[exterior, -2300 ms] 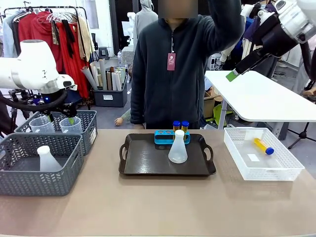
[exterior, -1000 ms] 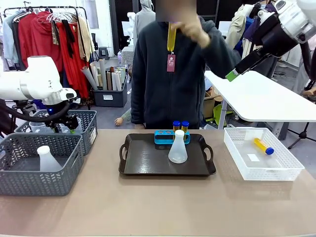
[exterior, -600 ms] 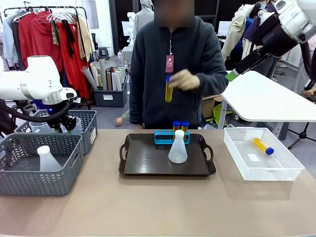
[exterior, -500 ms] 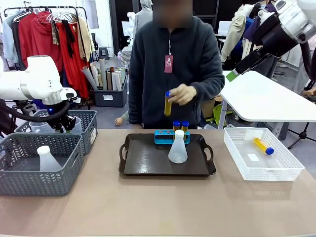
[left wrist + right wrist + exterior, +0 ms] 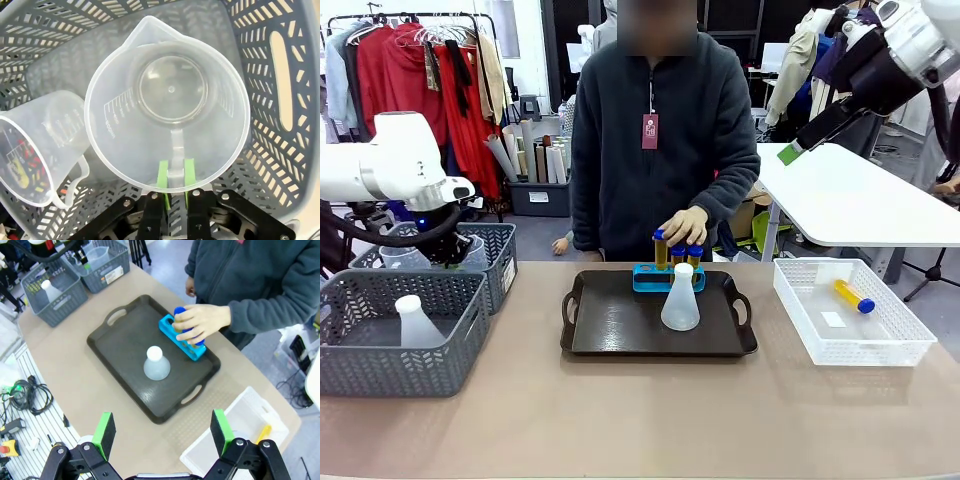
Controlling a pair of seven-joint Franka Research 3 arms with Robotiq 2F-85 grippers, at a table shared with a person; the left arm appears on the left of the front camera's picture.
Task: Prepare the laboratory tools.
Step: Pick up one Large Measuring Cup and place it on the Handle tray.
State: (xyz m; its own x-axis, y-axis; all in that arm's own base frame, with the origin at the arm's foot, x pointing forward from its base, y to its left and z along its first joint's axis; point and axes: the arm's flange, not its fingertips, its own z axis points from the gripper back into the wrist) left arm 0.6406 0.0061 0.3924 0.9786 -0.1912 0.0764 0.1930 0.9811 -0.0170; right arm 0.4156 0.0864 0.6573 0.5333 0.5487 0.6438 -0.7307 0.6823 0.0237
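Inside grey basket (image 5: 280,100), with left fingers (image 5: 162,180) clamped on beaker (image 5: 167,100) handle, lift straight up, clearing second beaker (image 5: 40,145); right fingers (image 5: 106,430) apart, high over bench (image 5: 75,370).

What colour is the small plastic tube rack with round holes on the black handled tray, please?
The tube rack is bright blue, clearest in the right wrist view.

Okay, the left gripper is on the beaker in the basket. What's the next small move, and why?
Probably a straight lift. The left gripper is shut on the handle of the clear beaker, which sits upright inside the grey basket with a second beaker tilted close beside it. Rising vertically should clear the basket walls and avoid dragging the neighbour.
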